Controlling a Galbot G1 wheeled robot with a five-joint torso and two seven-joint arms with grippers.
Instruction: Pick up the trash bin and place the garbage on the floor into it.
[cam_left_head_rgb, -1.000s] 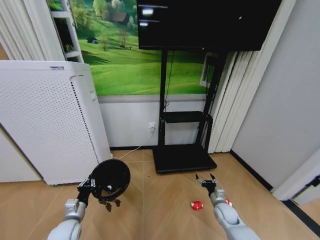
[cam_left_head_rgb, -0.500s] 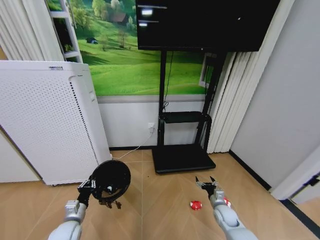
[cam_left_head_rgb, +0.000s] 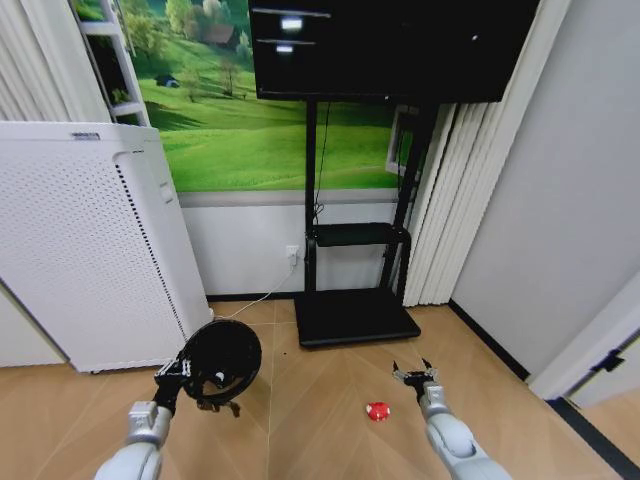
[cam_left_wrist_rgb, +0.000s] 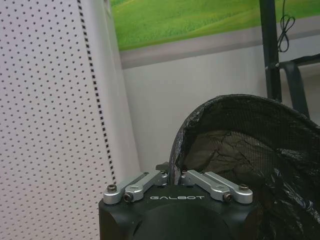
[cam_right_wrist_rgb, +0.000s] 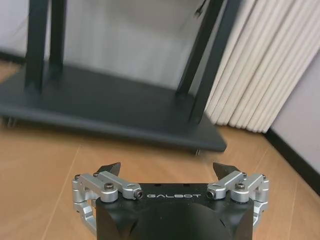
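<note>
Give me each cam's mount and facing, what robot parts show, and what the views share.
Head view: on the robot's head, looking forward and down at the floor; both arms show, left gripper shut on the trash bin, right gripper open near a red scrap.
Left wrist view: on the left wrist, facing the white appliance and wall; left gripper grips the bin rim.
Right wrist view: on the right wrist, facing the TV stand base; right gripper open.
Shared: head and left wrist both show the bin; head and right wrist both show the stand base.
</note>
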